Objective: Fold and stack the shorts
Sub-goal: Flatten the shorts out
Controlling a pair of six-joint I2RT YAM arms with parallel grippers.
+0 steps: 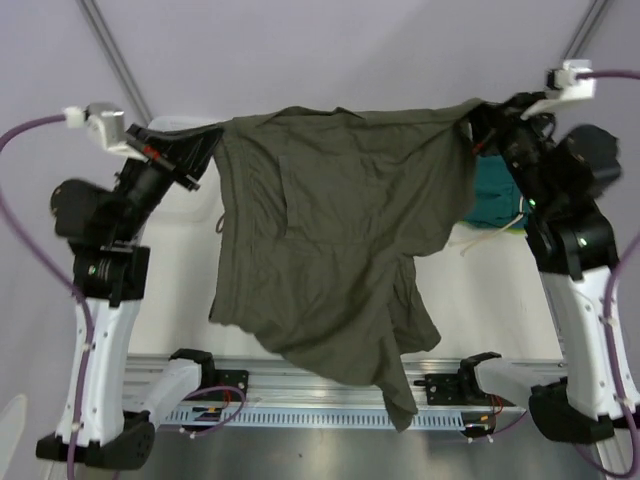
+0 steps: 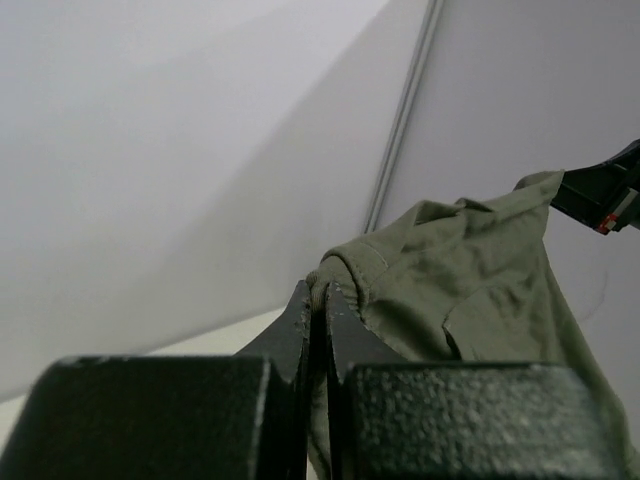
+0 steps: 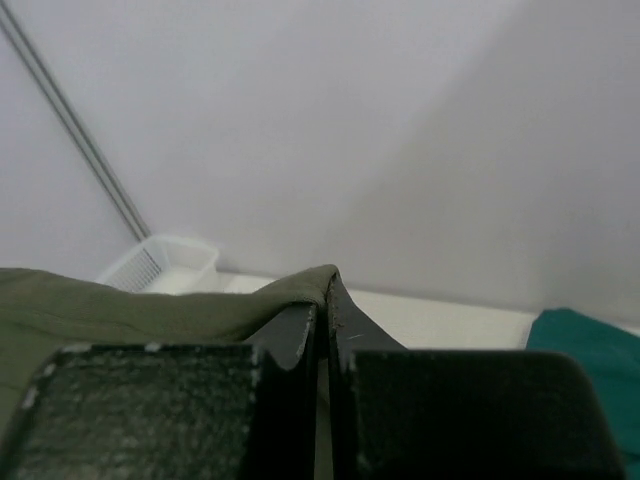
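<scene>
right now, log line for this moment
olive shorts: held up, hanging spread | left jaws: shut on one top corner | right jaws: shut on other top corner | teal shorts: lying near right jaws

The table (image 1: 175,275) has a plain white top. Seen from above, folded teal shorts (image 1: 493,195) lie flat on it at 2 o'clock from the table centre. Their white drawstring (image 1: 488,238) trails onto the surface on the near side. A white mesh-walled basket (image 3: 165,262) stands at the 10 o'clock corner. A slotted metal rail (image 1: 320,385) runs along the 6 o'clock edge.
</scene>
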